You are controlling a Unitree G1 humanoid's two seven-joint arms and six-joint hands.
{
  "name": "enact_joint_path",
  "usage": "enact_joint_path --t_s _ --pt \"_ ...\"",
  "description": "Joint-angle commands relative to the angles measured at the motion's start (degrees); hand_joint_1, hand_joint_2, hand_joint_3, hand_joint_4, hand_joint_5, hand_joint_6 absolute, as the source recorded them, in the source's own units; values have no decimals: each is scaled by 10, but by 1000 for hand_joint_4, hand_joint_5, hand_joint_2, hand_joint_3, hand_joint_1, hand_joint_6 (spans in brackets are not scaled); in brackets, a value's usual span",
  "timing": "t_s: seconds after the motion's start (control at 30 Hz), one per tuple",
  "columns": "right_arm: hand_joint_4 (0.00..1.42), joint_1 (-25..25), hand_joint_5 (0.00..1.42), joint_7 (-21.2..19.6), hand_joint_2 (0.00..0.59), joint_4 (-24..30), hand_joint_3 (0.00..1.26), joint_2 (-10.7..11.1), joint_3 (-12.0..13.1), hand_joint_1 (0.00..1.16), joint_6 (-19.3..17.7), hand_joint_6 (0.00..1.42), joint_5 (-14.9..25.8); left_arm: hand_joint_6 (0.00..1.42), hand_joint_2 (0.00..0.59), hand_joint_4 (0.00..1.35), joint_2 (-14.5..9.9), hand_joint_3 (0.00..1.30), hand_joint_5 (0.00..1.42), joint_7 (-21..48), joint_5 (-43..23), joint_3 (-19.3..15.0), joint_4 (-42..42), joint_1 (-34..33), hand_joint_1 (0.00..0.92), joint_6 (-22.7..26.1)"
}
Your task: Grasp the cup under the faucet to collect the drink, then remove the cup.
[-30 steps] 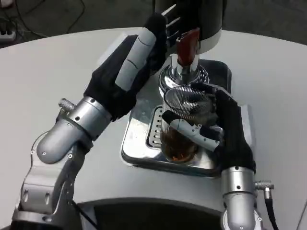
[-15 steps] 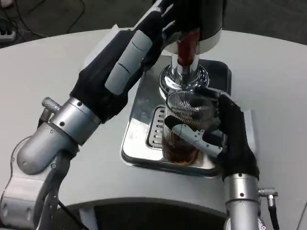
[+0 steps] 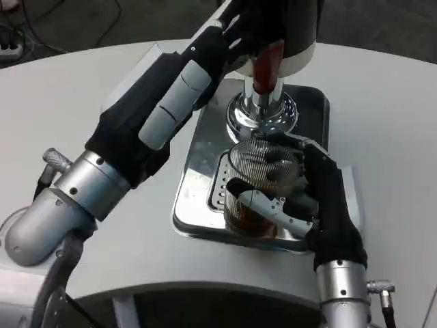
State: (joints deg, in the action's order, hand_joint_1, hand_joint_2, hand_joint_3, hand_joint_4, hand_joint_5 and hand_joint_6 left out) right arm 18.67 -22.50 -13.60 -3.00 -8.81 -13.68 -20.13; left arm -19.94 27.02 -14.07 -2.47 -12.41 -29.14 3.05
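A clear ribbed glass cup point(image 3: 258, 183) with brown drink in its bottom stands over the grille of the steel drip tray point(image 3: 198, 179), just in front of the chrome faucet point(image 3: 263, 109) with its red tap handle point(image 3: 267, 66). My right hand point(image 3: 311, 198) grips the cup from the right, fingers wrapped across its front. My left hand point(image 3: 174, 99) reaches up along the left of the faucet, its fingertips by the dark dispenser body point(image 3: 273, 27) near the tap handle; whether it presses anything is hidden.
The round white table point(image 3: 75, 102) spreads out to the left and right of the tray. A cable lies on the dark floor at the far left. The table's front edge curves just below the tray.
My right hand has drawn the cup a little toward the front of the tray, away from the faucet. My left arm has drawn back a little and to the left.
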Motion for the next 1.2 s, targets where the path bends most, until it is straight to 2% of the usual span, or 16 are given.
enact_joint_path --t_s 0.03,0.3,0.4,0.7,0.93,1.2 --pt "852 -8 1042 7 131 36 743 -6 -7 913 -5 1052 -4 26 120 0 -15 2 72 7 11 -8 -20 18 0 -23" --pt "852 -58 1042 29 130 104 743 0 -9 913 2 1054 -6 26 120 0 -30 9 77 14 -3 -29 -38 31 0 -22" --pt "852 -85 1042 42 132 138 743 3 -11 913 4 1054 -5 32 120 0 -39 23 84 20 -2 -39 -53 43 0 -32" --pt "852 -124 1047 71 137 198 743 8 -13 909 11 1055 -5 41 120 1 -60 69 102 40 -6 -67 -75 85 0 -58" --pt "852 -145 1043 87 136 234 743 10 -11 910 14 1055 -4 42 120 10 -83 90 112 52 8 -89 -81 123 0 -117" --pt "852 -181 1042 110 131 281 749 14 -13 913 16 1073 1 53 120 35 -129 103 124 82 35 -122 -42 181 0 -241"
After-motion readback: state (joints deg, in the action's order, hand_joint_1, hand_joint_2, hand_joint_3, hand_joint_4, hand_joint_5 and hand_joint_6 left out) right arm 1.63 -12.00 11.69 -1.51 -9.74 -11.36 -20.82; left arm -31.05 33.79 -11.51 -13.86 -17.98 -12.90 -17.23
